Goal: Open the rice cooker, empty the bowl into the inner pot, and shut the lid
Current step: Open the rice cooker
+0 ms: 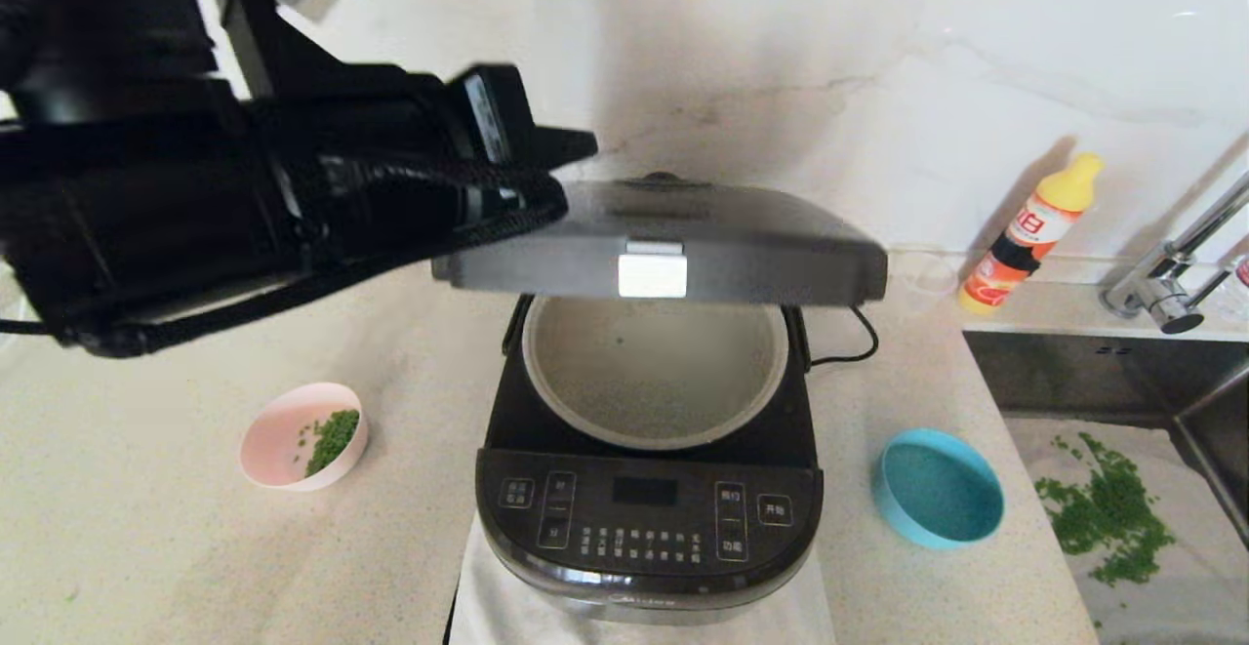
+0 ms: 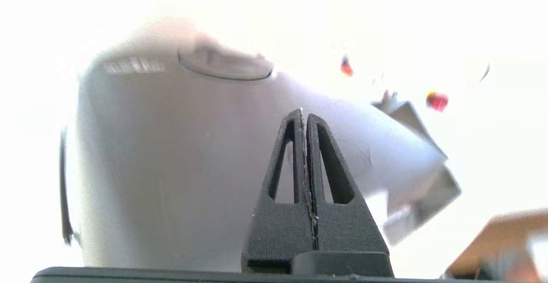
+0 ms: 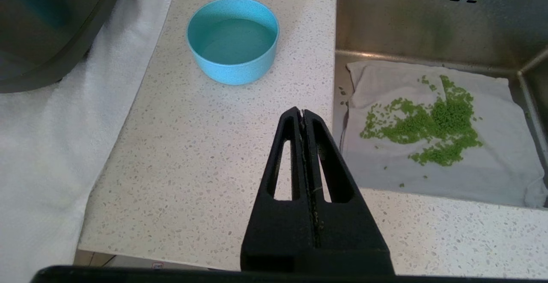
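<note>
**Lid half raised over the open pot, both tools closed**

Head view: the rice cooker point(image 1: 649, 518), glossy black with rounded corners, stands in the lower centre of the frame on a white cloth point(image 1: 507, 606) that lies on the speckled stone desk point(image 1: 146, 528). Its lid point(image 1: 673, 240) hangs nearly level above the body. Below it the inner pot point(image 1: 656, 367), round, deep and off-white, sits in the cooker. The left arm fills the upper left, and the left tool point(image 1: 571, 147) reaches to the lid's left back corner; whether it touches the lid I cannot tell. A pink bowl point(image 1: 302, 435) with some green grains is at the lower left. A smooth blue bowl point(image 1: 939, 489) is at the lower right. A yellow bottle point(image 1: 1029, 230) leans by the wall.

Left wrist view: the left tool's two black ribbed fingers point(image 2: 319, 154) are pressed together, holding nothing, over the lid's grey top.

Right wrist view: the right tool point(image 3: 303, 116) is closed and empty, above the desk in the lower centre. The blue bowl is in the upper centre, and green grains point(image 3: 432, 124) lie on a cloth in the steel sink point(image 3: 406, 22) at the right.
</note>
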### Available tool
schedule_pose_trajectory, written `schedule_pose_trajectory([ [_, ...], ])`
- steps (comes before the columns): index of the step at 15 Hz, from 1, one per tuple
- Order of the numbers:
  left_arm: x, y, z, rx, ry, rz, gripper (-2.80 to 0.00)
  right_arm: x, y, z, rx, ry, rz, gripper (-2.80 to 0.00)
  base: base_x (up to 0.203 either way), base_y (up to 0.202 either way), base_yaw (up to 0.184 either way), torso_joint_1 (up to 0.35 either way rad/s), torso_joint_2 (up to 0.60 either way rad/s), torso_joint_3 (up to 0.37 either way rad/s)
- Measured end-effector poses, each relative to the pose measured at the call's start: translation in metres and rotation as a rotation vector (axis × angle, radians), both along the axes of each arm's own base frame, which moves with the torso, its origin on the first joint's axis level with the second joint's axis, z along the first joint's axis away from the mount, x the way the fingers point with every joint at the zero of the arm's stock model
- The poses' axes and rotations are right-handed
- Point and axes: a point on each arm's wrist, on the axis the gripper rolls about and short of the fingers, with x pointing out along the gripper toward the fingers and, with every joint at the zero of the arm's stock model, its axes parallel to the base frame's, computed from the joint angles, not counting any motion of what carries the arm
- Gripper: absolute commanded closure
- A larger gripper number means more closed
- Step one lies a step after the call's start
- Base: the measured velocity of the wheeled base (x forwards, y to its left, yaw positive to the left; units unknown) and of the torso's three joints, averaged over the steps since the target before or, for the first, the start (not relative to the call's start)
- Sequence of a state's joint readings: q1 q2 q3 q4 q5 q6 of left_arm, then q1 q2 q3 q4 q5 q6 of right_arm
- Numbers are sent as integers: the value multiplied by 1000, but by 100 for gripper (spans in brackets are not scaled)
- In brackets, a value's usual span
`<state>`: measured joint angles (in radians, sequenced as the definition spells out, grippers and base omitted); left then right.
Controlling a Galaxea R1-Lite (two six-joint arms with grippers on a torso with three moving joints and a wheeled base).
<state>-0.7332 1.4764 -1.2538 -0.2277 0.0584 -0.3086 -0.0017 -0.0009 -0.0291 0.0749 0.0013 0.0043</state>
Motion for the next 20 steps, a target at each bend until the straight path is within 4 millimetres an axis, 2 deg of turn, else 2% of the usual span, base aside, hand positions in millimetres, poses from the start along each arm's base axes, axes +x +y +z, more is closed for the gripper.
schedule_pose_trajectory([
  [3, -12, 16, 36, -85, -102, 69, 0, 0, 0, 0, 0, 0, 0, 0, 0, 0, 0, 0, 0, 0],
  [5, -23, 28, 51, -122, -145, 83, 0, 0, 0, 0, 0, 0, 0, 0, 0, 0, 0, 0, 0, 0],
  [8, -50, 52, 56, -117, -131, 78, 0, 0, 0, 0, 0, 0, 0, 0, 0, 0, 0, 0, 0, 0],
  [12, -82, 74, 8, 16, 63, -27, 0, 0, 0, 0, 0, 0, 0, 0, 0, 0, 0, 0, 0, 0],
  [15, -95, 80, -28, 44, 223, -211, 0, 0, 0, 0, 0, 0, 0, 0, 0, 0, 0, 0, 0, 0],
  [17, -92, 75, -40, 49, 284, -270, 0, 0, 0, 0, 0, 0, 0, 0, 0, 0, 0, 0, 0, 0],
  [20, -71, 56, -47, 36, 295, -290, 0, 0, 0, 0, 0, 0, 0, 0, 0, 0, 0, 0, 0, 0],
])
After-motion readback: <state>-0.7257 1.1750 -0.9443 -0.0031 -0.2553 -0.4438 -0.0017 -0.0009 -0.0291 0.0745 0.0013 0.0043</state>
